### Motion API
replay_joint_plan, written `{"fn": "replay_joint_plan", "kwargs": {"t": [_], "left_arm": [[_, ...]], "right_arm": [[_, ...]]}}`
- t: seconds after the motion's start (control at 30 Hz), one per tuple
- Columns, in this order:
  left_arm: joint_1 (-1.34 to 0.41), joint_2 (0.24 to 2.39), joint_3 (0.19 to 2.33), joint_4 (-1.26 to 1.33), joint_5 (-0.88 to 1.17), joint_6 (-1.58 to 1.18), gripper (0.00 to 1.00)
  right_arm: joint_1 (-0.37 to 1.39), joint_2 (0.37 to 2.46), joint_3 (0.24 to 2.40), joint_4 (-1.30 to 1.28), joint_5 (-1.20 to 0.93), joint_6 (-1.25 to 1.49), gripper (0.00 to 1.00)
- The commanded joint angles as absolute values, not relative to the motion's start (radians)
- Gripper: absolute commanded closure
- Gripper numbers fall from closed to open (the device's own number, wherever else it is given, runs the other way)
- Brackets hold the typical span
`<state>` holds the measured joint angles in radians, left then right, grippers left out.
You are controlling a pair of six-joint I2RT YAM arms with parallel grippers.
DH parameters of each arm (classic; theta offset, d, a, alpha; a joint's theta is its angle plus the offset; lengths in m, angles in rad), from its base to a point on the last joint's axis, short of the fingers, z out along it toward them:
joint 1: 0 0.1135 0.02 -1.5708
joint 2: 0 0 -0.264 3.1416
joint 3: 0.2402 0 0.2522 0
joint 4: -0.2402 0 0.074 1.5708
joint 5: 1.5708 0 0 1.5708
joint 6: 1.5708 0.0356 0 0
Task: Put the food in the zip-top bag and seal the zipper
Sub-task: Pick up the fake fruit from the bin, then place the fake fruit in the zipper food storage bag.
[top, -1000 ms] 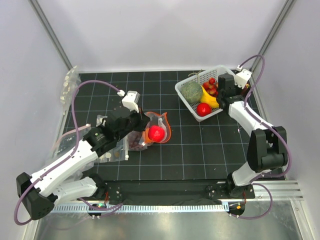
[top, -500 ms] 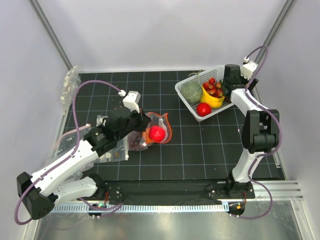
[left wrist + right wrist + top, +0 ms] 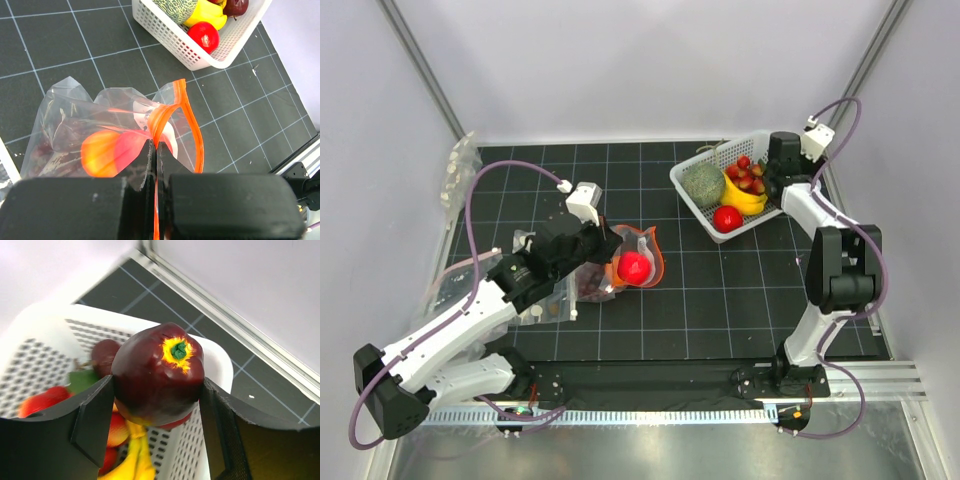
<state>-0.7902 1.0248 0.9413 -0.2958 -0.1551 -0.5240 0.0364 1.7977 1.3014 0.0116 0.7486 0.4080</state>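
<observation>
The zip-top bag [image 3: 642,252] lies left of centre with its mouth open toward the basket. In the left wrist view the bag [image 3: 100,112] holds a red ball [image 3: 131,149]. My left gripper [image 3: 155,147] is shut on the zipper [image 3: 192,130] at the near edge of the mouth; it also shows in the top view [image 3: 603,252]. My right gripper [image 3: 156,385] is shut on a dark red toy apple [image 3: 157,370] and holds it over the basket's far right corner. From above, this gripper [image 3: 770,182] hides the apple.
The white basket [image 3: 680,185] at the back right holds a green melon [image 3: 702,183], a banana [image 3: 740,197], a red ball [image 3: 726,218] and small red fruits. Clear bags of white discs [image 3: 455,172] lie at the left edge. Cage walls stand close behind the right arm.
My right arm has swung back toward the far right corner of the basket, its wrist turned. The left arm and the bag have not moved.
</observation>
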Motion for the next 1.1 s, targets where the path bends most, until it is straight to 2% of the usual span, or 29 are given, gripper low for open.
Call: {"fn": "replay_joint_plan", "kwargs": {"t": [0.0,0.3,0.5,0.63,0.7,0.9,1.07], "left_arm": [[-0.792,1.015,0.950,-0.235,-0.146,-0.529,1.00],[-0.793,1.019,0.953,-0.238,-0.140,-0.532,1.00],[-0.793,1.005,0.950,-0.248,-0.170,-0.519,1.00],[-0.793,1.003,0.948,-0.255,-0.205,-0.508,1.00],[-0.793,1.006,0.948,-0.258,-0.225,-0.503,1.00],[-0.792,0.996,0.953,-0.273,-0.250,-0.497,1.00],[-0.792,0.976,0.948,-0.278,-0.282,-0.500,1.00]], "right_arm": [[0.093,1.651,1.295,0.094,0.765,0.382,0.54],[0.323,1.413,1.148,0.072,0.724,0.408,0.57],[0.431,1.178,0.997,0.068,0.464,0.440,0.64],[0.475,1.027,0.899,0.069,0.296,0.482,0.64],[0.492,0.945,0.826,0.119,0.154,0.508,0.67],[0.551,0.874,0.739,0.228,-0.183,0.496,0.69],[0.641,0.885,0.703,0.345,-0.336,0.428,0.69]]}}
